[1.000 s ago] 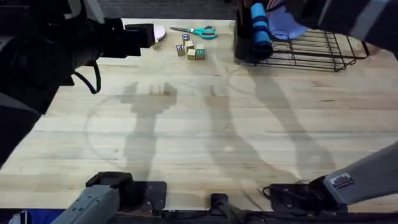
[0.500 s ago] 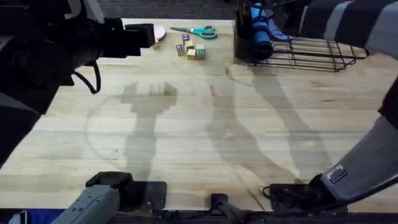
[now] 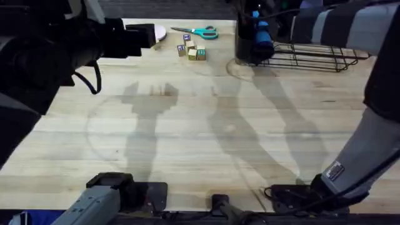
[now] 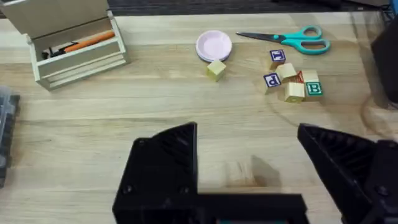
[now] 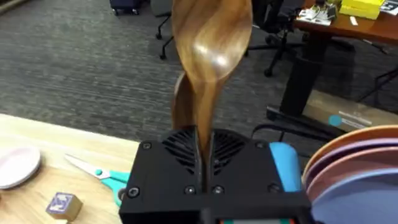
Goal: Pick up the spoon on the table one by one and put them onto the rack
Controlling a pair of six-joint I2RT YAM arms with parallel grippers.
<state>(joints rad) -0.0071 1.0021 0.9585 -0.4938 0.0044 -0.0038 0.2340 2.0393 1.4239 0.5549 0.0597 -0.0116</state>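
Standing upright in the right gripper (image 5: 203, 163), the spoon (image 5: 208, 56).

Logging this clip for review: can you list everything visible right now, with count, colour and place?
spoons: two, dark brown, one clamped in the right gripper, one behind it
rack: one, black wire, far right of table
table: one, light wood
scissors: one, teal handles, far edge
letter blocks: small cluster, near scissors
plain block: one, beside the dish
pink dish: one
beige box: one, far left
right gripper: shut
left gripper: open, empty
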